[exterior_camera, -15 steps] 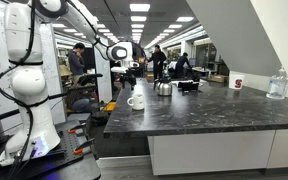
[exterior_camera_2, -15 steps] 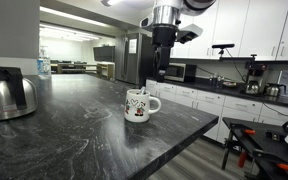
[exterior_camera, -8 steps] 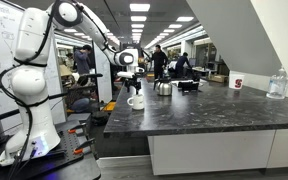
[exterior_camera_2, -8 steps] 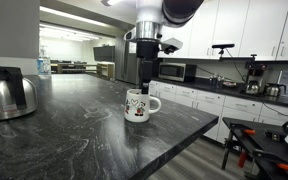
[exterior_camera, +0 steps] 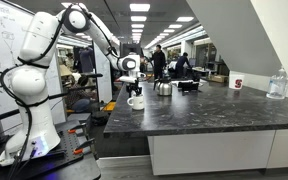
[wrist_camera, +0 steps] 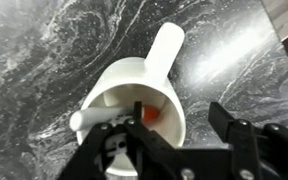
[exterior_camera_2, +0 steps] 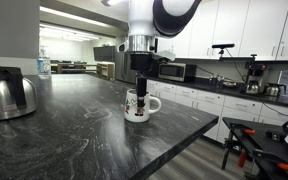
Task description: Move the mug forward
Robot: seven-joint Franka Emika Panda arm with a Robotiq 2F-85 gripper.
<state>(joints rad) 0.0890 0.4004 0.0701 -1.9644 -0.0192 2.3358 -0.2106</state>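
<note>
- The white mug [exterior_camera_2: 137, 106] stands upright on the dark, marbled worktop [exterior_camera_2: 84, 140], near its edge at the end closest to the robot's base.
- In an exterior view its handle [exterior_camera_2: 156, 103] points to the right, and some dark print shows on its side.
- The arm [exterior_camera: 96, 30] reaches over from the white base and hangs straight down above the mug [exterior_camera: 136, 102].
- In both exterior views the jaws sit at the mug's rim.
- In the wrist view the jaws are apart and not clamped on anything: one finger [wrist_camera: 119, 150] is over the mug's opening, and the other finger [wrist_camera: 239, 145] is outside its wall, on the handle side.
- From the wrist the mug [wrist_camera: 114, 90] fills the middle of the picture, with its handle [wrist_camera: 164, 50] pointing away, up and to the right.
- Something small and red [wrist_camera: 150, 114] shows inside the mug; what it is cannot be told.
- The metal kettle [exterior_camera_2: 6, 92] stands well apart from the mug.
- A red-and-white cup [exterior_camera: 237, 83] and a clear bottle [exterior_camera: 277, 84] stand far along the worktop [exterior_camera: 214, 110].
</note>
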